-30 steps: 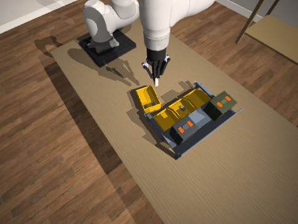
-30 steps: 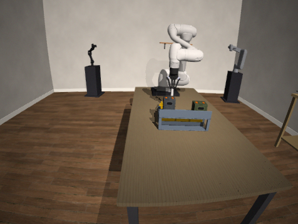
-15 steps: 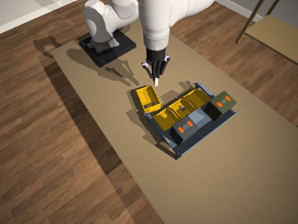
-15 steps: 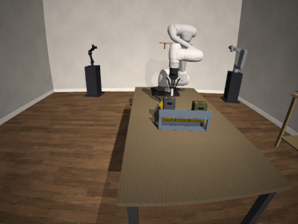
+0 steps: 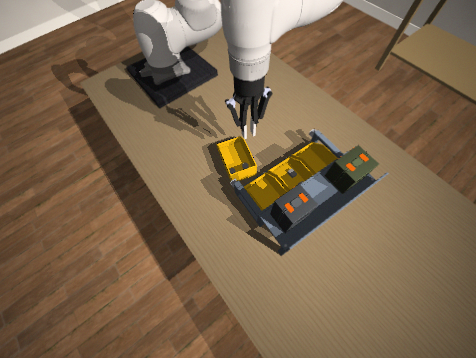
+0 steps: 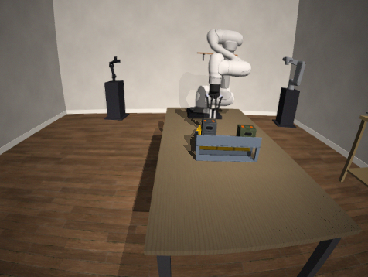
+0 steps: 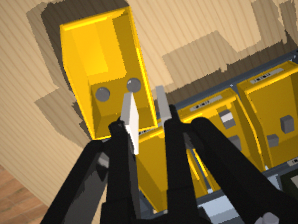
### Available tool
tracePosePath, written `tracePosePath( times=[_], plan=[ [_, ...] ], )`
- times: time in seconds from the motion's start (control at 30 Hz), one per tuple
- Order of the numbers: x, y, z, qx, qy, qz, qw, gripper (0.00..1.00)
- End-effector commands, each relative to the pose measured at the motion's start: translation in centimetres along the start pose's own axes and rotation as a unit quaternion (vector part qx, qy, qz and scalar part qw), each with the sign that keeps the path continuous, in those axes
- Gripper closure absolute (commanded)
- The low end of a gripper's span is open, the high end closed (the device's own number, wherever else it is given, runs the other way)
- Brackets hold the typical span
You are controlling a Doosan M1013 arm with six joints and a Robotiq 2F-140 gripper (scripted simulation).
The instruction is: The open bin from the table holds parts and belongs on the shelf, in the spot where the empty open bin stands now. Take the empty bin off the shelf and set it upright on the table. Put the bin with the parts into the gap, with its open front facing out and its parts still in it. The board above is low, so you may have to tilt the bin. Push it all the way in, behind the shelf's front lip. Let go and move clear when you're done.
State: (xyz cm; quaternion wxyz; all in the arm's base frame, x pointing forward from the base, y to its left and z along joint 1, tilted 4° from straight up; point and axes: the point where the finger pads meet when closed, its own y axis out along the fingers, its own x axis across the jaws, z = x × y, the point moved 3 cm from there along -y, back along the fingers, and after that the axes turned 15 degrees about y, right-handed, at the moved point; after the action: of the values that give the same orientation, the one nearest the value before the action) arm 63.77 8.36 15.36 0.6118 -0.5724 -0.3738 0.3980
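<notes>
A yellow open bin (image 5: 237, 158) stands on the table by the left end of the blue-grey shelf (image 5: 306, 189). In the wrist view the bin (image 7: 107, 72) holds two small grey parts. My gripper (image 5: 249, 133) hangs just above this bin's far rim, fingers pointing down. In the wrist view the fingertips stand a small gap apart with nothing between them. The shelf holds three yellow bins in a row: left (image 5: 261, 189), middle (image 5: 288, 173) and right (image 5: 316, 154). The middle and right ones show small parts. My fingers hide much of the left one in the wrist view.
A dark grey box (image 5: 293, 208) and a green box (image 5: 352, 167), both with orange marks, sit on the shelf's top board. The arm's black base (image 5: 171, 77) is at the table's far end. From the front the shelf (image 6: 227, 148) shows a low opening.
</notes>
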Motion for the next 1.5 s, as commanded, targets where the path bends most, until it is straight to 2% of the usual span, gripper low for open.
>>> tracePosePath(
  times=[0.0, 1.0, 1.47],
  plan=[
    [0.00, -0.01, 0.00, 0.000, 0.000, 0.000, 1.000, 0.76],
    [0.00, 0.02, 0.00, 0.000, 0.000, 0.000, 1.000, 0.76],
    [-0.01, 0.95, -0.01, 0.000, 0.000, 0.000, 1.000, 0.76]
  ],
)
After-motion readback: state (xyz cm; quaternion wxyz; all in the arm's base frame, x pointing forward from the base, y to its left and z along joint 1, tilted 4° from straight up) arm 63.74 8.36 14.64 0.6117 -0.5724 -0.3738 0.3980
